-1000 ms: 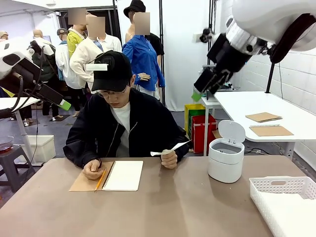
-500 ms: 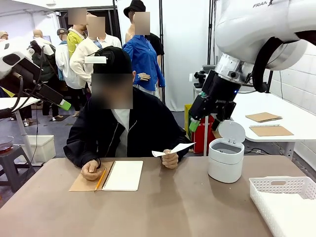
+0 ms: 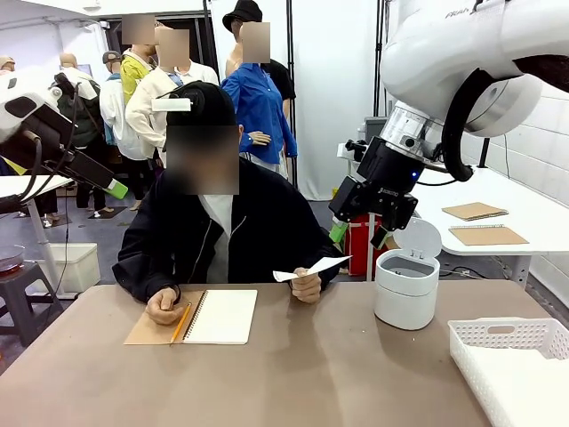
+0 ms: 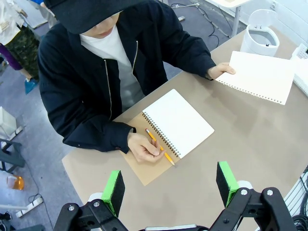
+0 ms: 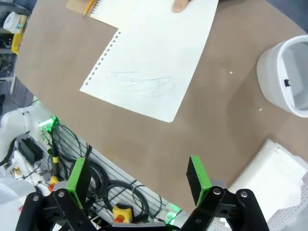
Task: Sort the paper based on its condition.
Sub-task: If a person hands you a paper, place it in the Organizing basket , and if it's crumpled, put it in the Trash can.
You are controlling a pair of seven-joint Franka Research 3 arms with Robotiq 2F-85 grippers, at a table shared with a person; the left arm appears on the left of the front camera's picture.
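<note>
Receiving seems the step in hand: the person's hand (image 3: 305, 286) holds the paper (image 3: 309, 268) above the surface (image 3: 338, 374), below the right gripper (image 3: 360, 236), which is wide and empty. The left gripper (image 4: 170, 185) is wide too. Next I expect a grasp on the free edge. The right wrist view shows faint scribbles; the front view sees the sheet edge-on.

We see the paper (image 5: 149, 62) cut by the top edge, its scribble (image 5: 139, 82) too faint to read, and the basket (image 3: 484, 374) cropped at right.
</note>
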